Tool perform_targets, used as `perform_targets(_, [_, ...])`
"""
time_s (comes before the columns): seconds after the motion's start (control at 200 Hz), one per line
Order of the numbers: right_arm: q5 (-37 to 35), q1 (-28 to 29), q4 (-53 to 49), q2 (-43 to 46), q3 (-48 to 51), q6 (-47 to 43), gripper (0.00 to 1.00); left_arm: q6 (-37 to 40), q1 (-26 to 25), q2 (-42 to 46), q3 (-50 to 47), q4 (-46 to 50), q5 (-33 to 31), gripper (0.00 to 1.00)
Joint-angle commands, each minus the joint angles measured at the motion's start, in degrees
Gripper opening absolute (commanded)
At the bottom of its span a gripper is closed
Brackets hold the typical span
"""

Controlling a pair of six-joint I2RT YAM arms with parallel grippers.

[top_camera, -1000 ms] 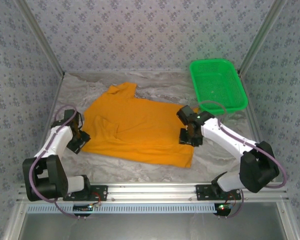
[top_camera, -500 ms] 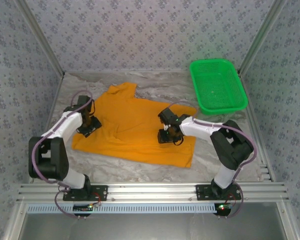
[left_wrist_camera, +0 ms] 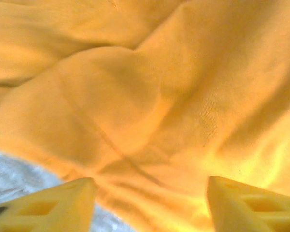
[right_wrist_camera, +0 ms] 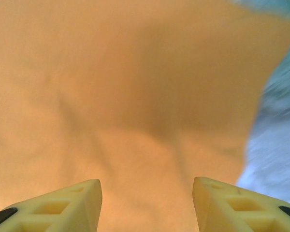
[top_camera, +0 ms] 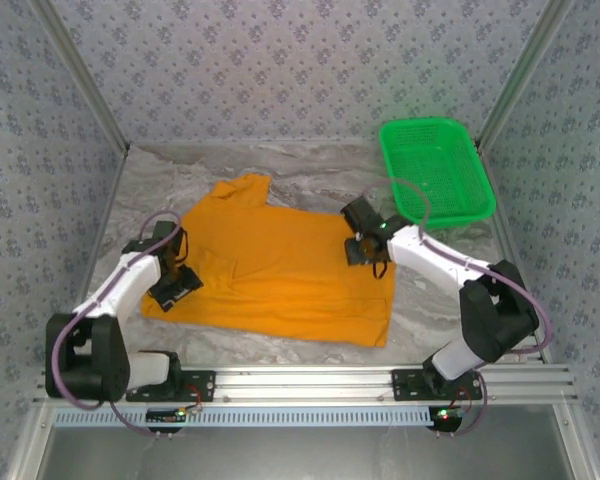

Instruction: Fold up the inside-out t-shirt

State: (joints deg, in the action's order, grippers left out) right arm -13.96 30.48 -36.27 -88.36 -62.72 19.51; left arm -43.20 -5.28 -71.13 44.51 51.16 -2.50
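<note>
One green mesh basket (top_camera: 421, 126) is sitting at two o'clock on the marbled table (top_camera: 310, 168), apart from the shirt and obstructing nothing. One orange t-shirt (top_camera: 280, 275) is lying spread across the table's centre. Two arms are reaching over it: the left gripper (top_camera: 178, 287) at its eight o'clock edge and the right gripper (top_camera: 363, 252) at its two o'clock corner. Both are standing with jaws apart, clasping nothing.

The grey-white marbled desk (top_camera: 310, 172) is carrying an orange short-sleeved cotton t-shirt (top_camera: 280, 272) lying spread across its middle and a green plastic mesh basket (top_camera: 425, 122) sitting at its far right corner.
</note>
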Motion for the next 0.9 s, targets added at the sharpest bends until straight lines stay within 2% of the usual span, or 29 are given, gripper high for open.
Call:
perform_targets(0.0, [-1.62,-5.67,-0.64,-3.53,-8.63,-7.36,0.55,3.26,0.27,1.57,9.42,3.42,-4.68,0.72])
perform_targets(0.045, [2.51,-7.66,0.04,-6.0,-11.48,-7.97,0.55,6.55,0.54,-0.12,13.41,0.8,-5.86,0.79])
perform_targets(0.13, [6.51,-9.69,0.02,-10.58,-16.0,-6.85,0.55,14.69,0.85,-5.35,19.46,-7.53,-5.25,0.82])
perform_targets(0.225, [6.92,-10.93,-0.24,-13.76,-19.72,-5.65,0.55,23.47,1.14,-14.58,27.98,-14.47,1.51,0.77])
perform_targets(0.44, [9.88,-13.0,-2.72,-15.3,-23.41,-6.0,0.58,45.42,0.64,-36.37,49.19,-12.61,16.33,0.73])
perform_targets(0.515, [12.77,-12.93,-4.71,-16.9,-24.68,-10.01,0.62,51.35,0.79,-41.47,52.12,-13.86,19.46,0.72])
perform_targets(0.625, [10.63,-12.84,-8.58,-20.98,-27.62,-19.66,0.62,58.27,1.12,-48.11,57.98,-13.27,20.27,0.72])
perform_targets(0.775, [6.68,-11.95,-6.82,-22.03,-26.59,-38.05,0.66,60.82,2.02,-57.17,69.51,-10.26,22.42,0.75])
perform_targets(0.895, [6.73,-13.18,-8.38,-25.0,-30.4,-42.75,0.67,63.09,1.72,-67.24,84.78,-1.7,22.32,0.74])
